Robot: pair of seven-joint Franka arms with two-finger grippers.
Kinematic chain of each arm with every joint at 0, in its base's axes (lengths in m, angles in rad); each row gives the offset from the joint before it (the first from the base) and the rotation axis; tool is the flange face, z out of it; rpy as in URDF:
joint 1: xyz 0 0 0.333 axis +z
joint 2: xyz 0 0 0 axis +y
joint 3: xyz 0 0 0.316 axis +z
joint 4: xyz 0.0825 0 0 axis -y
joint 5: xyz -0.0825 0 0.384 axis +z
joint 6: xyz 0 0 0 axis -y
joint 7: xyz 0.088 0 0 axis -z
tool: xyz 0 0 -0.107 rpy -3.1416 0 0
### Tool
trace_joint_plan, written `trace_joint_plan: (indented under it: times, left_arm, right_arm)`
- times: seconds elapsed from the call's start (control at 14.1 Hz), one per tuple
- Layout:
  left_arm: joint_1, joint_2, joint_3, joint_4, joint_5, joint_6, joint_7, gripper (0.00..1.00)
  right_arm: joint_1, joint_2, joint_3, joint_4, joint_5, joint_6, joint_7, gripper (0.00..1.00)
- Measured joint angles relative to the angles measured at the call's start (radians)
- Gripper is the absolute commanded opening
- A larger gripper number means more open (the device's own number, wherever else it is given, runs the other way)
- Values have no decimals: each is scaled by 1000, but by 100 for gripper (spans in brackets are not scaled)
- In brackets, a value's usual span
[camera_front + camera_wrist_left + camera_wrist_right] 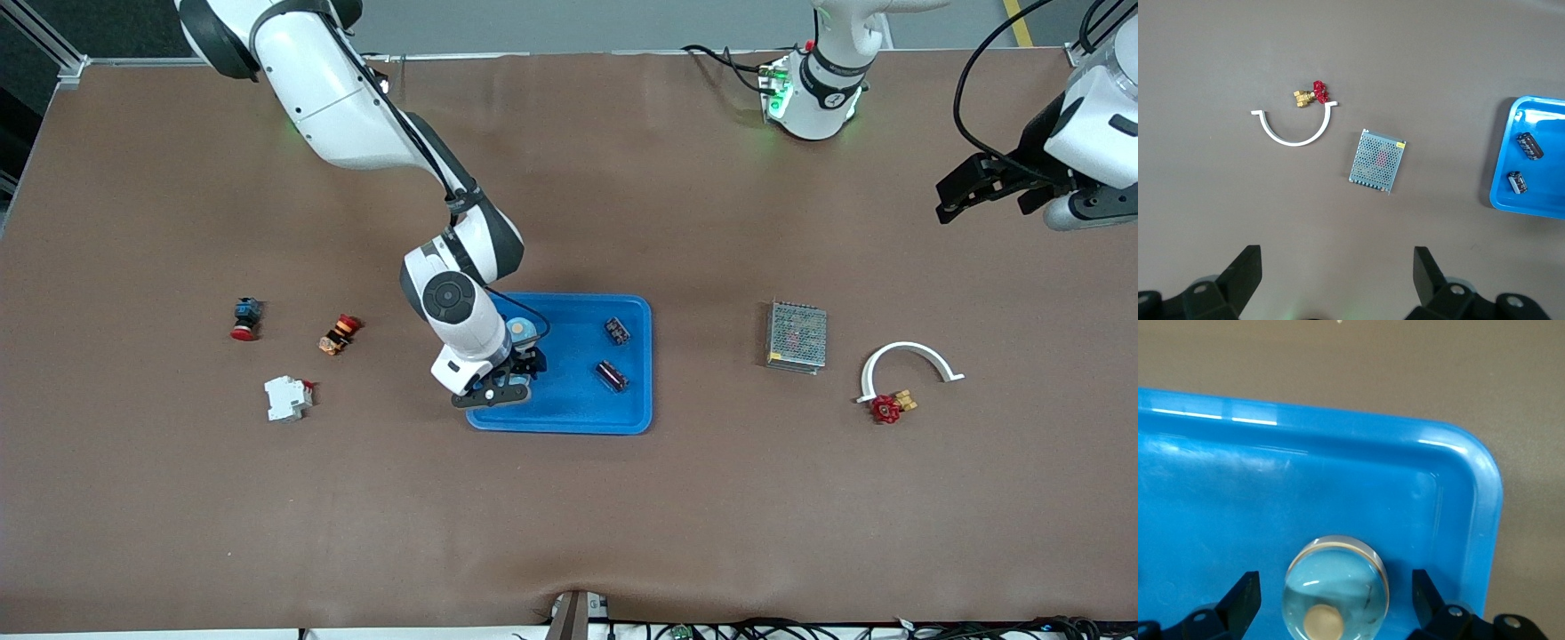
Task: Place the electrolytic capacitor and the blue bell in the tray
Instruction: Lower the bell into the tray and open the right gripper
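Right wrist view shows us the right gripper spread wide over the tray, its fingers apart from the blue bell that sits in the tray's corner toward the right arm's end. We see two capacitors lying in the tray toward the left arm's end. Our left gripper waits wide open and empty, over the surface above the mesh box.

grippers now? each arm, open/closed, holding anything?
Left gripper: open, empty, waiting above the table at the left arm's end.
Right gripper: open over the tray, fingers apart on either side of the blue bell.
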Motion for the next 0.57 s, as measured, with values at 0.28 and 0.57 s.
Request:
trace_joint_plan:
  times: [0.28,0.57]
  left_arm:
    - [0,0,-1,0,0,0,0,100]
    - [0,0,-1,0,0,0,0,100]
  right_arm:
    - [0,-51,1,18,0,-129,0,100]
    - [1,-133,3,20,0,-240,0,100]
